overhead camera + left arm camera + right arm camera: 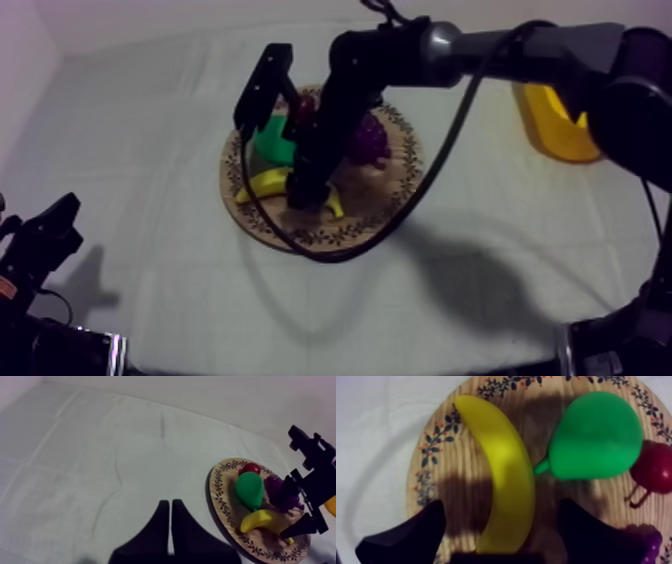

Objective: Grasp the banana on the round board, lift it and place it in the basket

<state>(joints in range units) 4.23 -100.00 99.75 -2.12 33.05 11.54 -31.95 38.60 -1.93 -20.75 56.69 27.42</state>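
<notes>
Four toy fruits sit on the round wooden board [385, 215] near the middle of the tabletop [150, 130]: the banana [265, 184], a green pear [272, 142], a bunch of purple grapes [372, 140] and a small red fruit [305, 103]. So yeah, the banana is on the board, lying flat along the side nearest the overhead camera. The pear is just beside it and the small red fruit is on the pear's far side.

My right arm comes in from the upper right and reaches down over the board, and the right gripper [501, 503] is right at the banana. From the right wrist camera, its two black fingers are spread apart with the banana running between them. A bit of bare wood shows on each side, so nothing is pinched. The pear's stem points at the banana and looks close to touching it. The grapes are just by one of the fingers.

The yellow basket [555, 130] is over at the right side of the tabletop, well apart from the board and partly behind the right arm.

The left gripper [170, 505] sits low at the left over the cloth, well away from the board, fingers pressed together in a narrow wedge with nothing in them.
</notes>
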